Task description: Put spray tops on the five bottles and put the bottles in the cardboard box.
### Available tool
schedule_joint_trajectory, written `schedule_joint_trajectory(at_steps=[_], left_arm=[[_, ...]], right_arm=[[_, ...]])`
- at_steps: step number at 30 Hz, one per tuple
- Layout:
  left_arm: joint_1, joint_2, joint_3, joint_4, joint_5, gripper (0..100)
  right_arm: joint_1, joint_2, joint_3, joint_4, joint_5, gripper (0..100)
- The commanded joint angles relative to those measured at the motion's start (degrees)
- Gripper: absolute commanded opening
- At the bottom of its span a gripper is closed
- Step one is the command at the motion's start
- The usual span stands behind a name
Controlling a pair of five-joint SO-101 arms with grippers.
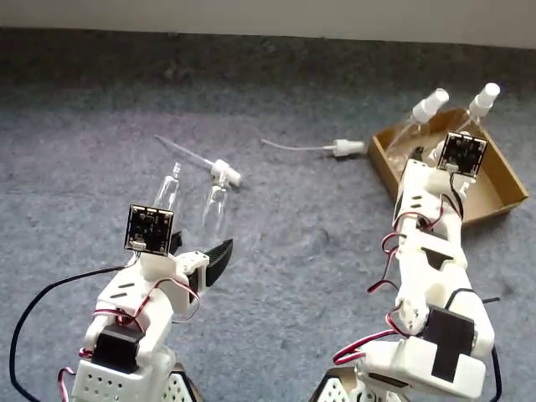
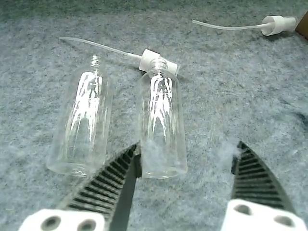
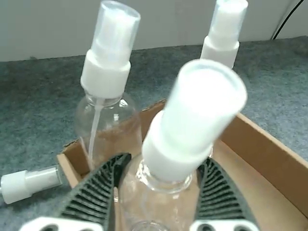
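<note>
The right jaws are clenching the neck end of a capped bottle (image 3: pixel 159 197), which is leaning over the box (image 3: pixel 269 149). It is hanging just in front of a standing bottle (image 3: pixel 108 110) and its neighbour (image 3: pixel 224 33), both capped and set at the box's far end. The step in hand is looking like the setting down of this third bottle. To do it well, the right arm (image 1: pixel 431 251) should be bringing the bottle upright and lowering it until its base is meeting the cardboard floor. Only then should it be letting go, since a tilted drop is risking a knock against the close, top-heavy pair.

The left jaws are gaping wide, grasping nothing, low over the table (image 2: pixel 240 96). One jaw is sitting right at the base of a bare bottle (image 2: pixel 161 120), which is lying beside a second bare bottle (image 2: pixel 84 120), both necks pointing away. A spray top (image 2: pixel 151 60) is lying just behind the first bottle's neck. A second top (image 2: pixel 276 24) is resting well apart, near the box corner.

As for room, the box walls are low, and bare floor is showing toward its right and near walls in the high view. The held bottle is probably best going there. Between the arms the table is offering open space for capping. The bare bottles are round and are likely to be rolling if nudged sideways.
</note>
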Motion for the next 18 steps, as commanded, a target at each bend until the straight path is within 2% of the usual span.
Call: schedule_joint_trajectory(at_steps=[1,6,11,18], left_arm=[[-0.13,-0.04,-0.13,-0.09,0.35,27],[-0.13,-0.04,-0.13,-0.09,0.26,27],[-0.22,-0.04,-0.13,-0.09,0.26,27],[-0.31,-0.04,-0.13,-0.09,0.26,27]], right_arm=[[-0.57,-0.31,-2.86,-1.89,-0.53,8.1],[-0.66,-0.31,-2.86,-2.15,-0.53,8.7],[-0.66,-0.31,-2.77,-2.15,-0.53,16.2],[-0.66,-1.01,-2.68,-2.15,-0.44,16.8]])
